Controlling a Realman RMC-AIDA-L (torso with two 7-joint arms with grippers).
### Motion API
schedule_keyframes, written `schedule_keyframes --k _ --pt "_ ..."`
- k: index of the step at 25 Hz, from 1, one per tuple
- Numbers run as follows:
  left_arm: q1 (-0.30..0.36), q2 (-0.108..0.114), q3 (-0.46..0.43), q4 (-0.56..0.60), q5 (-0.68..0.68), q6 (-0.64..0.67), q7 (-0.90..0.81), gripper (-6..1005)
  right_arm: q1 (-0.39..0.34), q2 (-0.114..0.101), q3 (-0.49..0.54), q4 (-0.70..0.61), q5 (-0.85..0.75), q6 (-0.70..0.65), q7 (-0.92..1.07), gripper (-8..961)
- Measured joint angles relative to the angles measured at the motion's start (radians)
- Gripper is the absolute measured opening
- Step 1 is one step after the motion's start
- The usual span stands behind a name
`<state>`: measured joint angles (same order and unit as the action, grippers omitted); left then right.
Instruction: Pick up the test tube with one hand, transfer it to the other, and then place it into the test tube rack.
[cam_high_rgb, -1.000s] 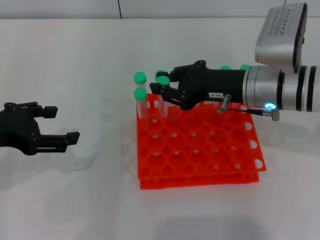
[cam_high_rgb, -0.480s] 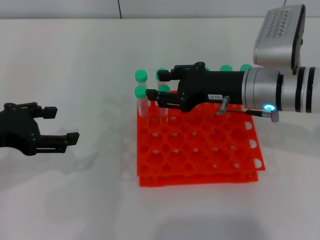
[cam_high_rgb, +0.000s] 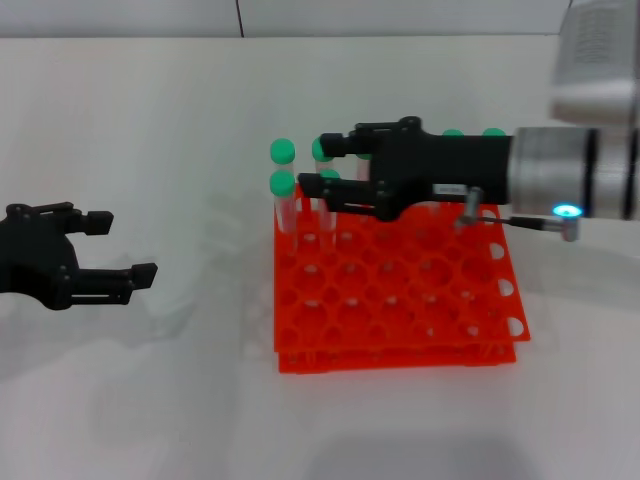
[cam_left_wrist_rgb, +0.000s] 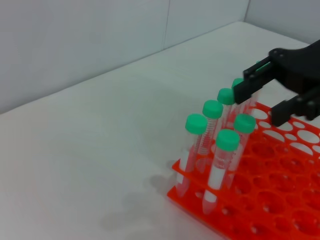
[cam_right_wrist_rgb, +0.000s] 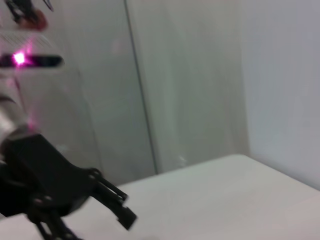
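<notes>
A small white printed label (cam_high_rgb: 445, 188) sits on the right tool (cam_high_rgb: 318, 165), but its characters cannot be read; no other text shows.

The black labelled right gripper (cam_high_rgb: 322, 167) hides parts of the far row of clear green-capped plastic tubes (cam_high_rgb: 326, 151) at the far edge of the square orange plastic rack (cam_high_rgb: 400, 300). In the left wrist view the rack runs off the picture's edge. The black left gripper (cam_high_rgb: 118, 248) is cut off at the head view's edge.
</notes>
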<state>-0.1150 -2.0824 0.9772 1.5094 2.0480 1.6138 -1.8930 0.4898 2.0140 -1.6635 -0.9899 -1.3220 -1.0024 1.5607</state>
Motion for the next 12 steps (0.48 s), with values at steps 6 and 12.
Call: schedule_keyframes --k 6,12 --pt "-0.002 0.001 -0.003 0.001 -0.003 -0.003 0.013 872 -0.038 -0.008 0.231 -0.001 -0.057 -0.304 -0.024 548" --pt "-0.006 0.001 -0.003 -0.016 -0.020 -0.026 0.056 872 -0.070 -0.011 0.473 0.013 -0.196 -0.492 -0.068 549"
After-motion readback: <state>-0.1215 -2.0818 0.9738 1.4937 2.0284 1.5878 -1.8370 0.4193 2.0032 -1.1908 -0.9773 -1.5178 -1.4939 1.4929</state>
